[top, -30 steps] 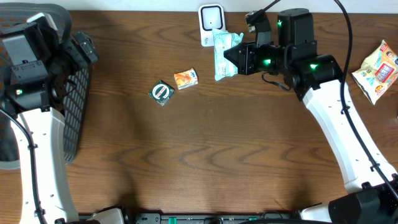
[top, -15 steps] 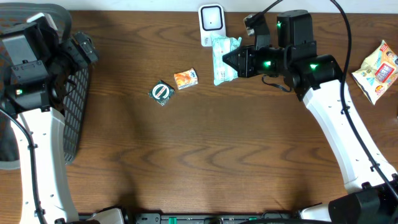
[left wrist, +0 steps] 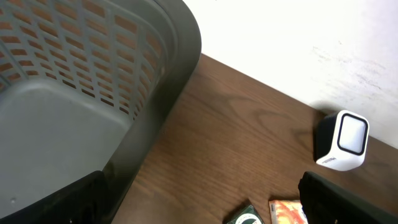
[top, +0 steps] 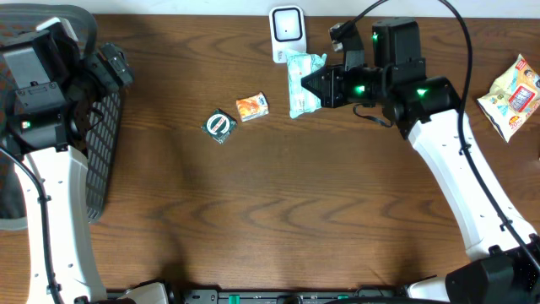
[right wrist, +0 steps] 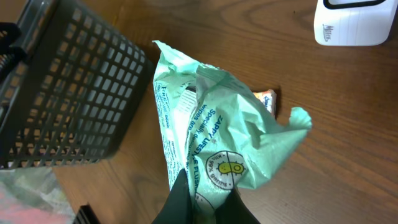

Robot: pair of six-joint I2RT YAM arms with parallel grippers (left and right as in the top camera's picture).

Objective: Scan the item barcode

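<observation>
My right gripper (top: 314, 87) (right wrist: 208, 202) is shut on a pale green wipes packet (top: 300, 78) (right wrist: 211, 134), held crumpled above the table just below the white barcode scanner (top: 287, 32) (right wrist: 356, 22). No barcode shows on the packet's visible face. At the far left my left gripper (left wrist: 199, 208) hangs open and empty beside the basket; only its dark fingertips (left wrist: 68, 202) show at the frame's bottom corners.
A dark mesh basket (top: 101, 143) (left wrist: 93, 81) (right wrist: 62, 93) stands at the left. An orange packet (top: 251, 106) (left wrist: 287, 213) and a green round-logo packet (top: 218, 125) (left wrist: 246, 217) lie mid-table. A yellow snack bag (top: 511, 95) rests at the right edge.
My right gripper has shifted slightly left and down with the green packet. The left arm has not moved.
</observation>
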